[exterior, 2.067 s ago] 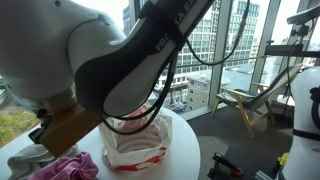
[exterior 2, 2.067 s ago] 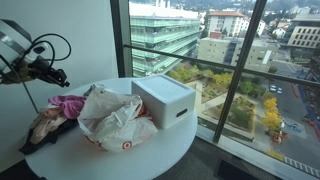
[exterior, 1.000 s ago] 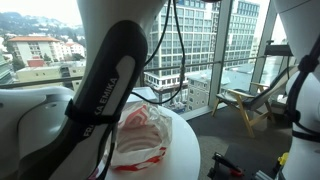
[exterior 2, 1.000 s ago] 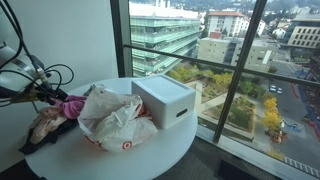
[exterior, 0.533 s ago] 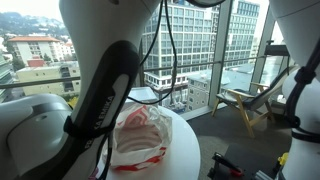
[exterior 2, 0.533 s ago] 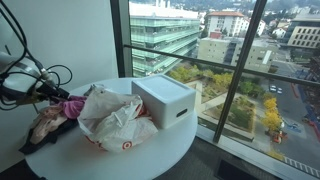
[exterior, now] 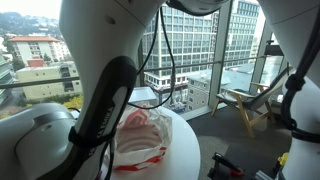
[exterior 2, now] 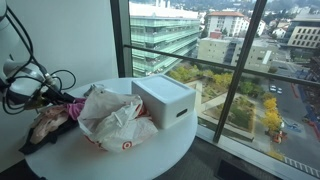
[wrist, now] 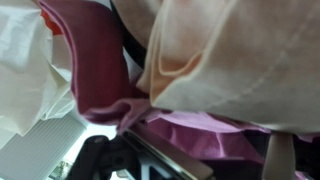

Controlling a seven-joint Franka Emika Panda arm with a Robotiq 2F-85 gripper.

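On the table [exterior 2: 165, 148], beside the plastic bag [exterior 2: 115, 120], the gripper [exterior 2: 62, 99] hangs wide open and empty just over the pink cloth [exterior 2: 72, 107], and ought to straddle a raised fold before closing.

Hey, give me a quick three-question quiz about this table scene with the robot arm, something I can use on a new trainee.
1. True or false: the white box stands on the round table beside the plastic bag.
2. Pick one: the gripper is nearest to A) the pile of clothes, B) the white box, C) the window.
3. Fill in: the logo printed on the plastic bag is ___ in colour.
Key: 1 true; 2 A; 3 red.
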